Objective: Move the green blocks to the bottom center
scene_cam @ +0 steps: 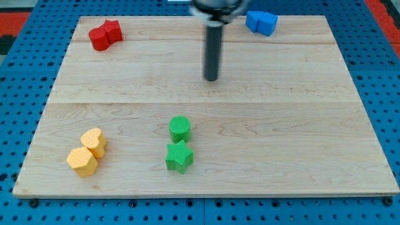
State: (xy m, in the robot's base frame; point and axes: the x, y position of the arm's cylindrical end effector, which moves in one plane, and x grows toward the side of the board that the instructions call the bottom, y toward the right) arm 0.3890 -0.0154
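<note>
A green cylinder (179, 128) and a green star (179, 157) sit close together on the wooden board (281, 125), a little left of the bottom middle, the star just below the cylinder. My tip (212, 79) stands in the upper middle of the board, well above and slightly right of the green cylinder, touching no block.
Two red blocks (104, 35) lie touching at the view's top left. Two blue blocks (261, 22) lie touching at the top right. A yellow heart (94, 141) and a yellow hexagon (82, 162) lie together at the bottom left. Blue pegboard (19, 75) surrounds the board.
</note>
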